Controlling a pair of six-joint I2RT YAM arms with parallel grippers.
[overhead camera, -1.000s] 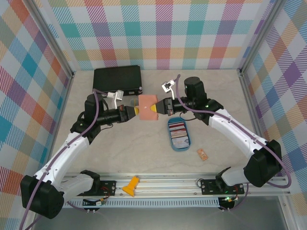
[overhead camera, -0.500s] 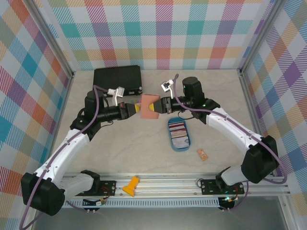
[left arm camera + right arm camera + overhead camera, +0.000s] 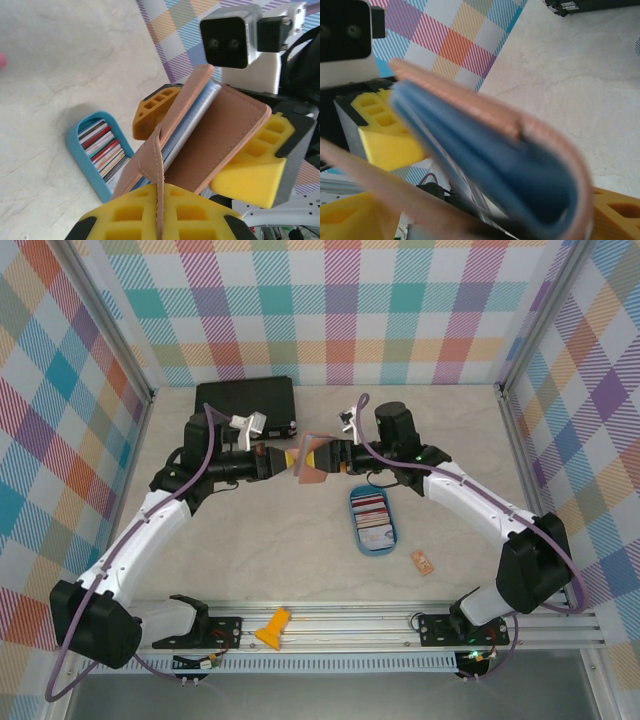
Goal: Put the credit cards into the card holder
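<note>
Okay, my right pincer (image 3: 331,455) is letting go. A second back it was pinched shut on the card holder (image 3: 312,462); now its jaws are standing wide, one on each side of the holder's folded body. I can't tell whether the pads are still brushing the leather.

My left pincer (image 3: 159,220) is staying clamped on the tan flap (image 3: 150,165), so it's carrying the holder alone, up off the table between the two wrists. Both arms are also drifting back toward the black case (image 3: 245,405), and the holder is turning from face-up to edge-on. With the squeeze gone it's fanning open, grey-blue inside showing.

The credit cards (image 3: 372,514) are sitting in the blue tray (image 3: 378,551); I'm seeing none in the holder. My read: the holder is getting opened and the right side is freeing up to fetch a card. Loading hasn't started yet.
</note>
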